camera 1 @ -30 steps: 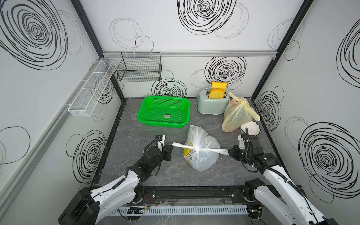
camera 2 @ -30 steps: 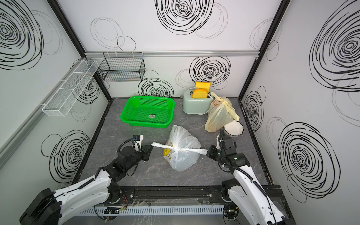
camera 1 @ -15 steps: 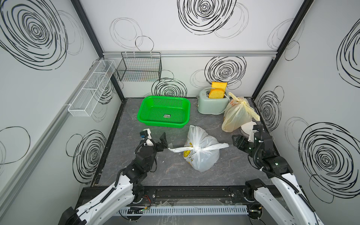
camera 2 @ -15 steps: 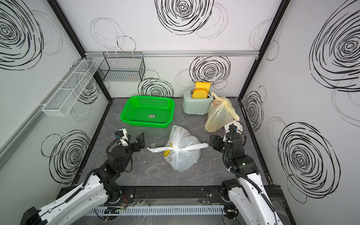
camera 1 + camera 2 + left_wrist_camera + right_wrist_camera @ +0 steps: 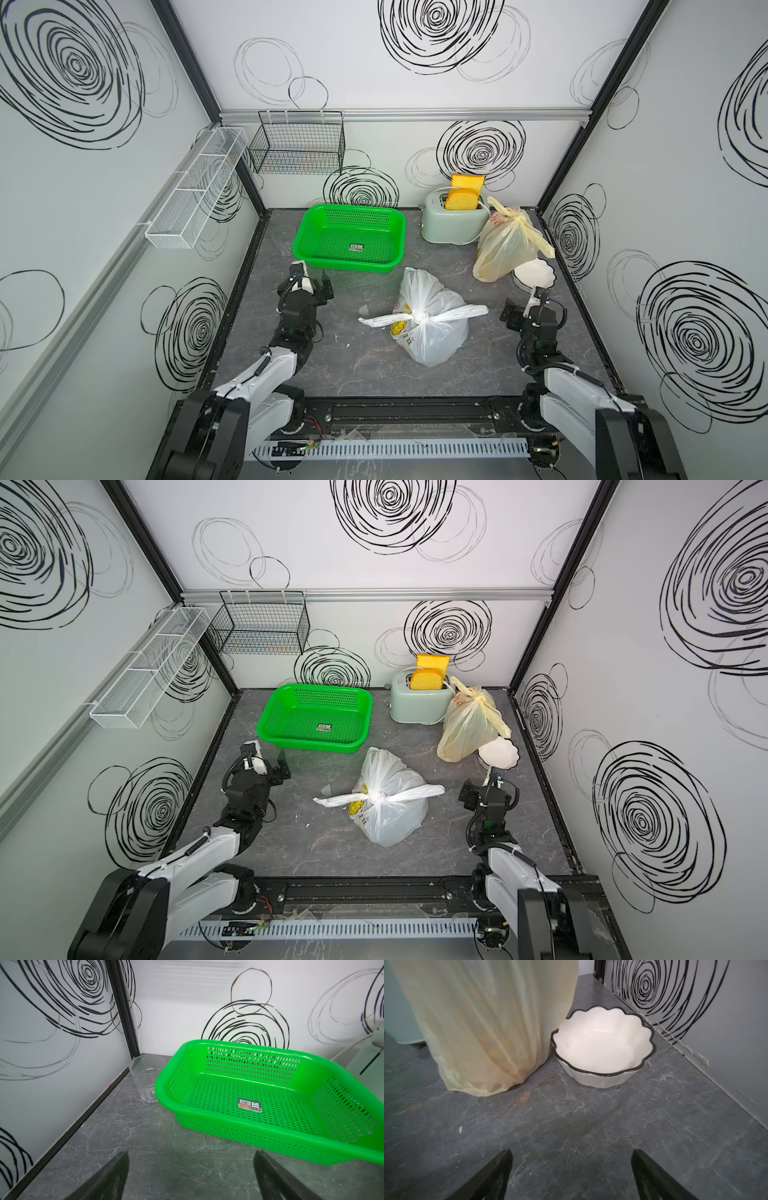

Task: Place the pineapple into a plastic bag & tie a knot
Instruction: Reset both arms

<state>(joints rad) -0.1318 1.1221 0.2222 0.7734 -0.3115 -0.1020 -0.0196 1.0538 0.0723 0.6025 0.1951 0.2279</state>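
Note:
A white plastic bag [image 5: 432, 340] [image 5: 390, 825] sits mid-table, its handles tied in a knot [image 5: 422, 319] [image 5: 379, 798] with both loose ends lying sideways. The pineapple is hidden inside; only a yellow patch shows through the film. My left gripper [image 5: 312, 282] [image 5: 269, 762] [image 5: 191, 1153] is open, well left of the bag and facing the green basket, with nothing between its fingers. My right gripper [image 5: 523, 307] [image 5: 482, 786] [image 5: 571, 1151] is open too, right of the bag and facing the white bowl, holding nothing.
A green basket [image 5: 353, 206] [image 5: 239, 1043] stands at the back left with a clear cup [image 5: 145, 1080] beside it. A toaster [image 5: 451, 224] with bread, a tied yellowish bag [image 5: 505, 245] [image 5: 483, 1022] and a scalloped white bowl [image 5: 534, 276] [image 5: 602, 1082] crowd the back right.
Both grippers let go of the bag's handle ends, opened wide and drew back, the left one leftward and the right one rightward. The taut ends slackened and the bag settled.

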